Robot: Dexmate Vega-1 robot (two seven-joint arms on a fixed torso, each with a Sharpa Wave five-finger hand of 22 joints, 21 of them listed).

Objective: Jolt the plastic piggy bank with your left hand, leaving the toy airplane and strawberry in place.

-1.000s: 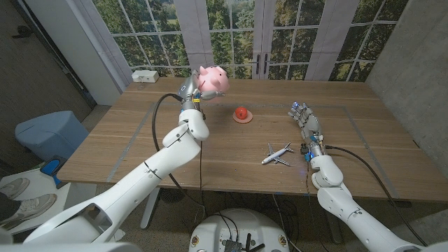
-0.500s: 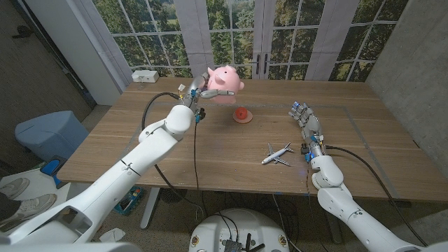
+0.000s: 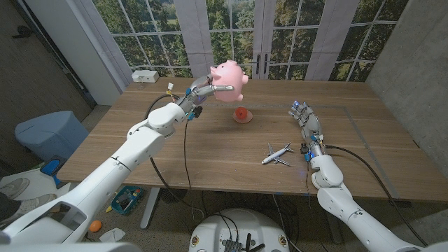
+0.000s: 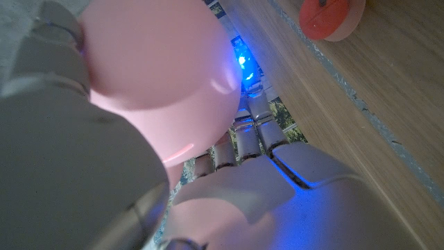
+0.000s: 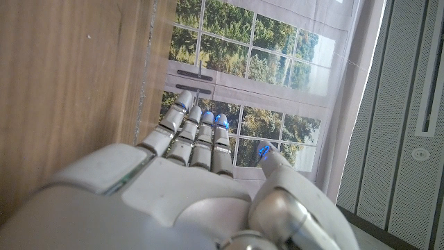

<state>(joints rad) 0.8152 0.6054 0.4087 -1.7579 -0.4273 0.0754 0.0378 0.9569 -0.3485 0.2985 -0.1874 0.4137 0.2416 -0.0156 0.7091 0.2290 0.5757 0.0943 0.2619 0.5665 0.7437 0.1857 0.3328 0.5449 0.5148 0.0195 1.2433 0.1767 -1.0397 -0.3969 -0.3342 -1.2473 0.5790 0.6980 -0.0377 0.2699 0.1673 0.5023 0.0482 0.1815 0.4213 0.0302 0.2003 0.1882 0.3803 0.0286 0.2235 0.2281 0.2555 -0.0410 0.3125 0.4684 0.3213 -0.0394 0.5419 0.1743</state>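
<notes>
Strawberry (image 3: 241,114) behind airplane (image 3: 277,154), on table (image 3: 224,157)

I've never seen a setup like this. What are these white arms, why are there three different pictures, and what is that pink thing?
The white arms belong to a robot standing at a wooden table. One picture looks down from a camera on its head; the other two come from cameras on its wrists, so they look odd and turned.

The left hand holds a pink plastic piggy bank up above the table. Its wrist camera sees the piggy bank very close.

The right hand holds nothing, fingers straight out.

On the table are a strawberry on a small disc and a toy airplane.
</notes>
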